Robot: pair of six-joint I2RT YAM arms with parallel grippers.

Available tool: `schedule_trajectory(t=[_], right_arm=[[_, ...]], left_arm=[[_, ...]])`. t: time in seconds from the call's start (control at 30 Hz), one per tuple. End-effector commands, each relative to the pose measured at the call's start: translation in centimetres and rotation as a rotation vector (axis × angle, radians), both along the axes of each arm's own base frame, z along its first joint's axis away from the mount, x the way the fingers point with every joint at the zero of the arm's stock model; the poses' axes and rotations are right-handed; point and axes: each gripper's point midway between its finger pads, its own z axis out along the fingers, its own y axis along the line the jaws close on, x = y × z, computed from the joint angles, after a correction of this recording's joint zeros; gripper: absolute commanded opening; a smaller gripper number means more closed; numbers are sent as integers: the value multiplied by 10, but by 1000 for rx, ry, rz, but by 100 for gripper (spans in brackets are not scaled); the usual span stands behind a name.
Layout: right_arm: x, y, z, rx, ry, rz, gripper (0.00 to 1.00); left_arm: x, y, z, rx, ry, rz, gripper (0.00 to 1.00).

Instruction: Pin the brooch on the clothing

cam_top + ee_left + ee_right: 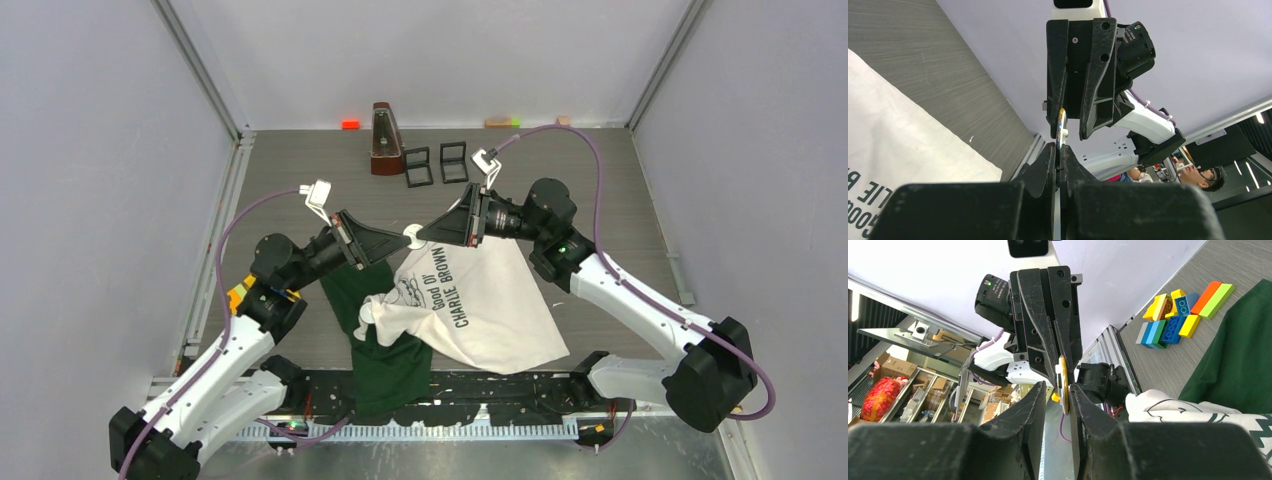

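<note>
Pinching the brooch (1062, 125) edge-on, the left gripper (1058, 149) is clamped shut; the right gripper (1058, 389), tip to tip with it, stands parted around the same disc — the 2 equally near. The clothing (480, 300) lies crumpled just below, spreading toward the robot's side.

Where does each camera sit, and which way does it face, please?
Top external: above and behind, looking down on the white, green-sleeved T-shirt; both arms show.
Left wrist: faces the right gripper; own fingers below.
Right wrist: faces the left gripper; own fingers below.
Shared: both wrist views see the thin round brooch edge-on.
</note>
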Motion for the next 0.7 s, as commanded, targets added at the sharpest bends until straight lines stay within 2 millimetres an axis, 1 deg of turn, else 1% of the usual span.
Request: schedule_trajectory(t=[0.0,0.07,0.17,0.2,0.23,0.33,0.37,0.4,0.5,0.53,0.57,0.67], right_arm=[[-4,0,20,21,-55,23,29],[-3,0,16,3,-49,16,26],[3,1,9,-32,-50,-13,19],[5,1,2,-58,-30,-18,17],[7,1,-1,-70,-40,-29,15],[13,1,-16,-128,-8,-54,11],[15,0,-17,-139,-19,-66,11],[17,0,-26,-176,-23,-71,10],[21,0,-38,-245,-20,-99,10],[22,-2,-48,-289,-15,-111,10],[20,-1,-54,-321,0,-106,10],[22,0,-64,-373,-16,-116,9]], left_arm=[[-1,0,6,-4,-42,-6,0],[-1,0,5,-3,-40,-7,0],[0,0,4,-2,-38,-6,0],[0,0,4,-2,-39,-6,0],[0,0,4,-2,-38,-5,0],[0,0,4,-1,-38,-7,0],[0,0,5,-1,-39,-9,0],[0,-1,4,0,-36,-10,0],[1,-2,4,3,-32,-12,0],[1,-2,4,3,-32,-13,0],[1,-2,3,3,-31,-14,0],[2,-3,3,5,-28,-17,0]])
